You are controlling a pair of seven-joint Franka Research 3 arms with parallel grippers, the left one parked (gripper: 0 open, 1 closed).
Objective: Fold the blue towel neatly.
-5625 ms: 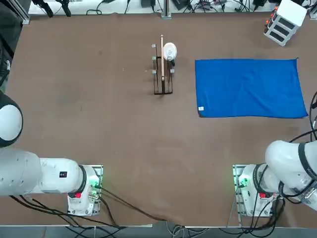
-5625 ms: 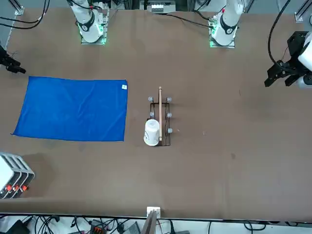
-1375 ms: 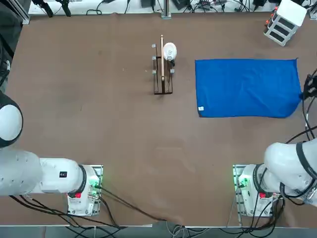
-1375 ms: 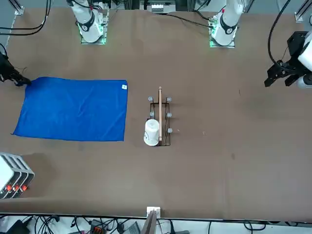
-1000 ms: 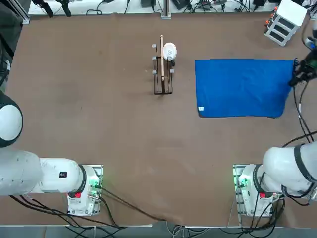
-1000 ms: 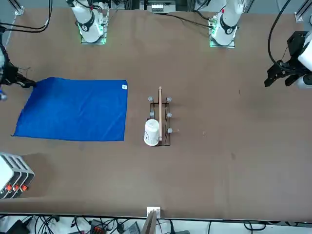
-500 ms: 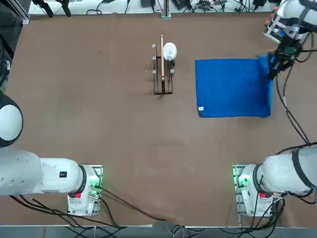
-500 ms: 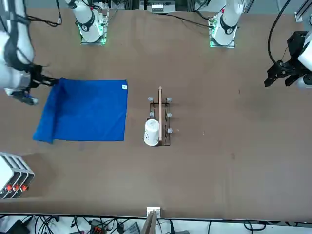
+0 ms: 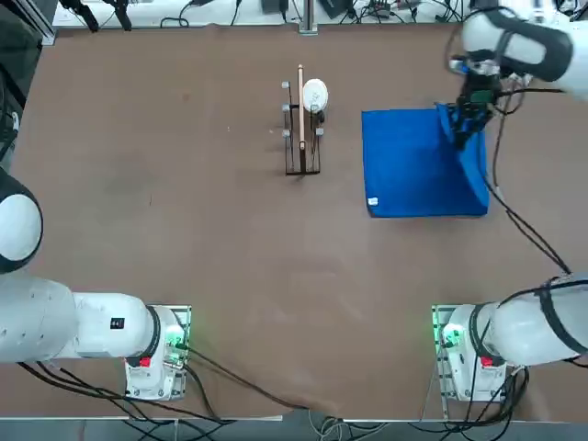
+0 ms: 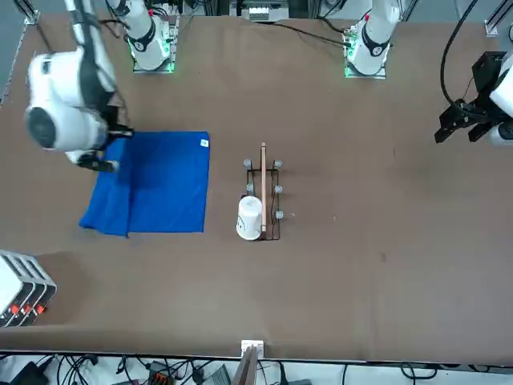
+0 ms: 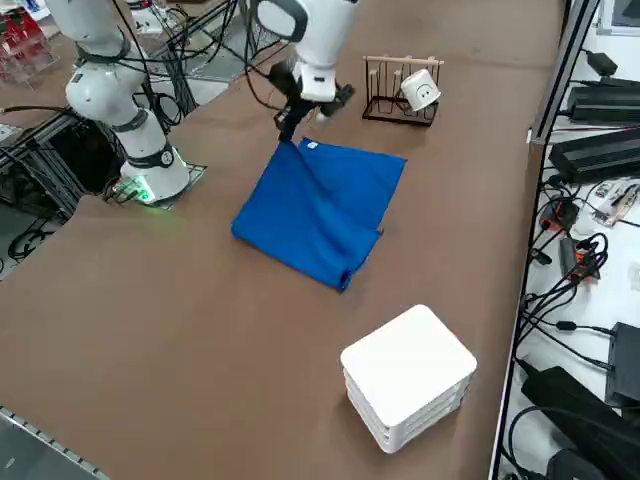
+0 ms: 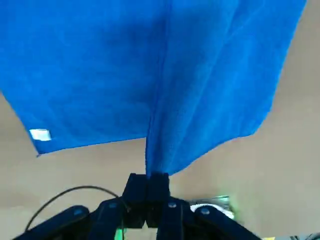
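Item: blue towel [image 9: 418, 165] [image 10: 156, 183] [image 11: 325, 205] [image 12: 150, 75], royal-blue cloth with a small white tag [image 9: 372, 201] [image 10: 203, 143] [image 12: 40, 134] at one corner. It lies on the right half of the brown counter [image 9: 184, 230] [image 10: 361, 241] [image 11: 150, 330], partly flat and partly lifted: one corner is drawn up and carried over the cloth, so a loose fold slopes from the raised corner down to the flat part.

Right hand [image 9: 462, 124] [image 10: 112, 136] [image 11: 288, 122] [image 12: 150, 192]: above the towel's outer side, fingers clamped together on the raised corner; in the wrist view the cloth hangs straight from the closed fingertips [image 12: 159, 181].

Edges: the tagged corner rests flat on the counter, on the side toward the middle of the counter and nearer the robot's bases. The outer edge of the towel stands off the surface in a soft ridge in the right side view.

Surroundings: a wooden rack [image 9: 300, 124] [image 10: 263, 192] [image 11: 398, 90] with a white cup [image 9: 314, 93] [image 10: 250, 216] [image 11: 420, 92] on it stands near the towel's tagged side, apart from it. A white stacked box [image 10: 18, 289] [image 11: 408, 377] sits well apart beyond the towel's outer side. Bare counter lies between the towel and the rack, and a wide stretch of it between the towel and the arm bases
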